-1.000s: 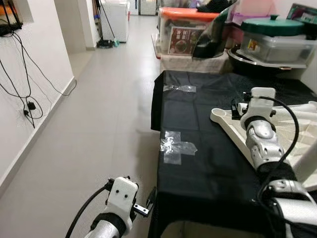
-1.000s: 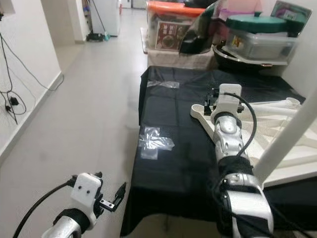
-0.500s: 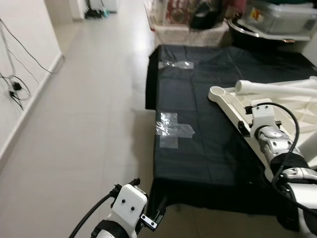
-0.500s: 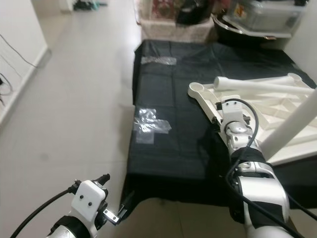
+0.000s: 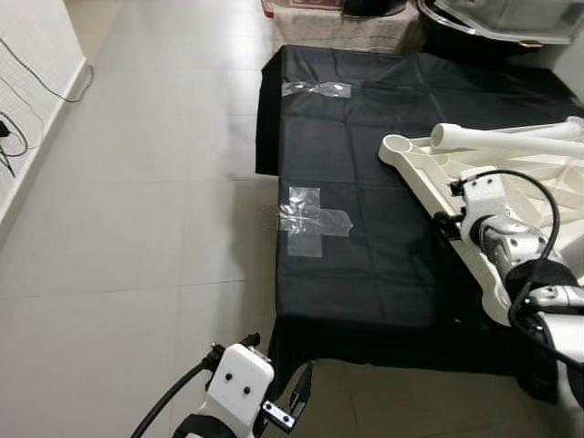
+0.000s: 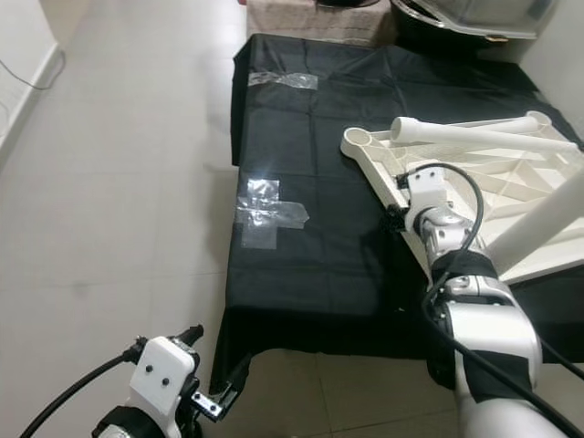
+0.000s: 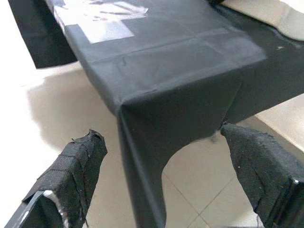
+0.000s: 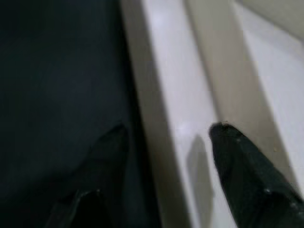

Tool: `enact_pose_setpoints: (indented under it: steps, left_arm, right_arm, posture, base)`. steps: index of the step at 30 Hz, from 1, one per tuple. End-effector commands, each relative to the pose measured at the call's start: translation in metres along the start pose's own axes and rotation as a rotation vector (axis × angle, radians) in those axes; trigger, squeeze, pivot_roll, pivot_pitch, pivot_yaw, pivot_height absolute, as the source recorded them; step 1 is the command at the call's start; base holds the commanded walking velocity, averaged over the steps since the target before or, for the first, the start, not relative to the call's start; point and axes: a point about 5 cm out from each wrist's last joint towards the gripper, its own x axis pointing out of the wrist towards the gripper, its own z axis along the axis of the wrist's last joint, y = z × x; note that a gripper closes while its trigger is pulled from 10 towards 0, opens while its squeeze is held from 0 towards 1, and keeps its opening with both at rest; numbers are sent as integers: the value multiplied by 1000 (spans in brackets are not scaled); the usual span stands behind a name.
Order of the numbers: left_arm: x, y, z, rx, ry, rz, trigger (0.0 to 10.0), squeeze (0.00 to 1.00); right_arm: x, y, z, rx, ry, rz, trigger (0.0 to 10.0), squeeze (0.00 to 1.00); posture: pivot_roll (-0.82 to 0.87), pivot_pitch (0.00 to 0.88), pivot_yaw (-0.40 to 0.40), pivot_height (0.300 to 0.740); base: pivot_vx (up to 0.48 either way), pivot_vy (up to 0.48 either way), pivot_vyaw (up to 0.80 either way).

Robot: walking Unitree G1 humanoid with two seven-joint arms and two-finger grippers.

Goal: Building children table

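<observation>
Nearest to me, my left gripper [image 7: 161,185] hangs at about the height of the covered table, just before the near corner of the black cloth [image 5: 365,265]. Its two fingers stand wide apart and hold nothing.

Further on, my right gripper [image 8: 166,156] is at the near rim of the white table top [image 6: 456,192], which lies upside down on the black cloth, toward my right side. In the right wrist view the fingers are spread, one over the dark cloth and one over the white plastic, so the rim sits between them; they have not closed on it.

Beyond that, a white table leg [image 5: 502,139] lies across the table top, and two patches of clear tape [image 5: 310,222] are stuck on the cloth.

I judge that I am at the step of taking hold of the table top. The next move calls for closing the right fingers firmly on the rim, because smooth plastic may slip.
</observation>
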Motion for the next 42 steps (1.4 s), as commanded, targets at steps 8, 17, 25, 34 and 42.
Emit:
enact_pose_setpoints:
  steps: [8,17,25,34,42]
  left_arm:
    - [0,-8,0,-23,15,-15,10000,0]
    - [1,-10,-1,-32,18,-11,10000,0]
    - [2,-12,-3,-36,25,-7,10000,0]
    - [4,-12,-3,-39,26,-8,10000,0]
    - [4,-9,-4,-31,29,-10,10000,0]
  right_arm:
    - [2,9,-22,-38,119,122,1216,0]
    - [3,20,-18,-86,124,178,8510,0]
    - [3,42,-11,-134,106,374,0,0]
    - [-1,56,-9,-282,88,601,0,0]
    - [-10,59,-16,-445,130,829,0,0]
  posture:
    - [82,230,-151,740]
    - [86,212,-163,740]
    - [86,201,-176,740]
    - [85,197,-177,740]
    - [86,197,-162,740]
  base:
    - [0,0,0]
    - [0,0,0]
    - [0,0,0]
    - [0,0,0]
    - [0,0,0]
